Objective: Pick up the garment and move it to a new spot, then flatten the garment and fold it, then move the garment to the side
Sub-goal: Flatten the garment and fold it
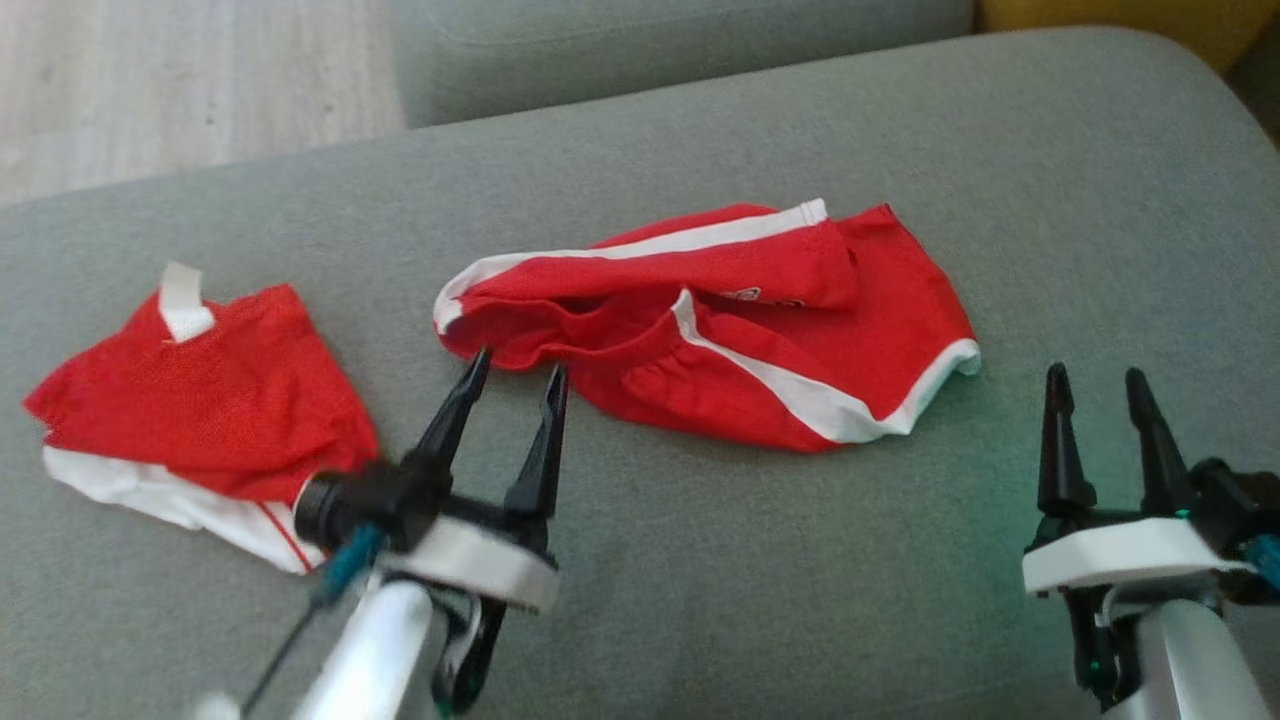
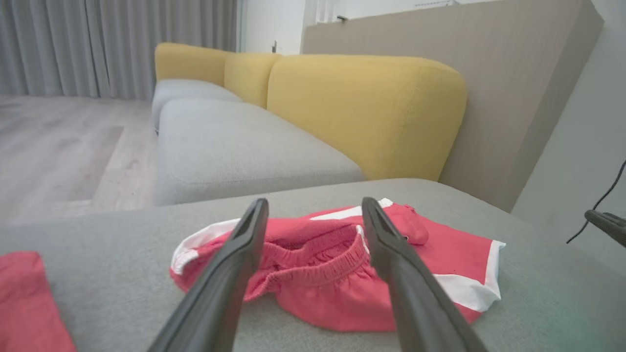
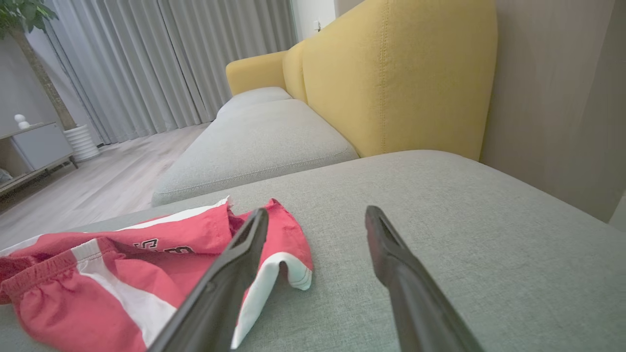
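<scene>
The garment (image 1: 760, 330) is a pair of red shorts with white stripes and trim, lying crumpled in the middle of the grey cushion (image 1: 720, 570). My left gripper (image 1: 518, 368) is open, its fingertips just short of the shorts' elastic waistband at the left end. In the left wrist view the garment (image 2: 318, 288) lies right ahead between the open fingers of the left gripper (image 2: 314, 203). My right gripper (image 1: 1096, 376) stands open and empty, to the right of the shorts' white-trimmed hem. From the right wrist, the garment (image 3: 122, 278) lies left of the right gripper (image 3: 318, 211).
A second red and white cloth (image 1: 220, 400) lies folded at the cushion's left, close to my left forearm. Wooden floor (image 1: 150, 90) lies beyond the cushion's far left edge. Another grey seat (image 2: 234, 146) and a yellow backrest (image 2: 367, 107) stand behind.
</scene>
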{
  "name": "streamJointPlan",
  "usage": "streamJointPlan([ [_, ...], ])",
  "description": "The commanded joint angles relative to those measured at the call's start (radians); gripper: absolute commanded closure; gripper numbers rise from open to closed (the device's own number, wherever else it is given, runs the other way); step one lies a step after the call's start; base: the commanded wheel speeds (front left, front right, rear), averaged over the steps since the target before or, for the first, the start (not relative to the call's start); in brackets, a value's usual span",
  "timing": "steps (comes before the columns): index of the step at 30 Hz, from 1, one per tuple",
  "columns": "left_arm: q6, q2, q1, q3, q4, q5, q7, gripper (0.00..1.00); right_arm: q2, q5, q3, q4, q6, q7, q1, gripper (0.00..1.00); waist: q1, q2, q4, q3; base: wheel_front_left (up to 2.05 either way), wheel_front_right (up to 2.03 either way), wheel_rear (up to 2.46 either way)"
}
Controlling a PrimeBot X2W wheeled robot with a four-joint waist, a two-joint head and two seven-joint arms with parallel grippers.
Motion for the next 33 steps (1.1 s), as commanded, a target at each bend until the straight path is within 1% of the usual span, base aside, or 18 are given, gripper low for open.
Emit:
streamJointPlan([
  [1,-0.011,0.011,-0.080,0.023,-0.026,-0.023,0.032,0.00,-0.005,0.005,0.024,-0.036,-0.001,-0.010,-0.040,0.00,0.0000,0.0000,-0.018,0.018,0.00,0.00,0.00],
  [3,-0.030,0.032,-0.143,-0.004,-0.018,-0.044,0.128,0.00,-0.005,0.014,0.017,-0.047,-0.001,-0.011,-0.049,0.00,0.0000,0.0000,-0.027,0.033,0.00,0.00,0.00],
  [5,-0.042,0.047,-0.217,-0.035,-0.008,-0.095,0.252,0.00,-0.005,0.022,0.019,-0.055,-0.001,-0.011,-0.058,0.00,0.0000,0.0000,-0.035,0.049,0.00,0.00,0.00],
  [8,-0.048,0.079,-0.337,-0.095,0.007,-0.178,0.452,0.00,-0.005,0.033,0.032,-0.056,-0.001,-0.011,-0.073,0.00,0.0000,0.0000,-0.051,0.066,0.00,0.00,0.00],
  [11,-0.049,0.118,-0.439,-0.175,0.008,-0.296,0.634,0.00,-0.005,0.051,0.054,-0.052,-0.001,-0.011,-0.091,0.00,0.0000,0.0000,-0.074,0.077,0.00,0.00,0.00],
  [13,-0.049,0.162,-0.495,-0.233,0.008,-0.345,0.730,0.00,-0.005,0.065,0.071,-0.050,-0.001,-0.011,-0.102,0.00,0.0000,0.0000,-0.092,0.083,0.00,0.00,0.00],
  [15,-0.049,0.195,-0.535,-0.266,0.016,-0.390,0.792,0.00,-0.005,0.077,0.084,-0.050,-0.001,-0.011,-0.110,0.00,0.0000,0.0000,-0.109,0.090,0.00,0.00,0.00],
  [18,-0.049,0.235,-0.574,-0.310,0.032,-0.438,0.850,0.00,-0.005,0.092,0.102,-0.052,-0.001,-0.011,-0.121,0.00,0.0000,0.0000,-0.136,0.103,0.00,0.00,0.00],
  [20,-0.049,0.252,-0.591,-0.327,0.047,-0.466,0.875,0.00,-0.005,0.102,0.108,-0.053,-0.001,-0.011,-0.127,0.00,0.0000,0.0000,-0.151,0.112,0.00,0.00,0.00],
  [23,-0.049,0.274,-0.616,-0.351,0.069,-0.481,0.890,0.00,-0.005,0.115,0.117,-0.059,-0.001,-0.011,-0.132,0.00,0.0000,0.0000,-0.169,0.129,0.00,0.00,0.00],
  [28,-0.049,0.295,-0.645,-0.377,0.107,-0.496,0.889,0.00,-0.005,0.132,0.132,-0.067,-0.001,-0.011,-0.138,0.00,0.0000,0.0000,-0.191,0.157,0.00,0.00,0.00],
  [33,-0.049,0.296,-0.662,-0.390,0.132,-0.515,0.884,0.00,-0.005,0.140,0.139,-0.070,-0.001,-0.011,-0.142,0.00,0.0000,0.0000,-0.200,0.168,0.00,0.00,0.00],
])
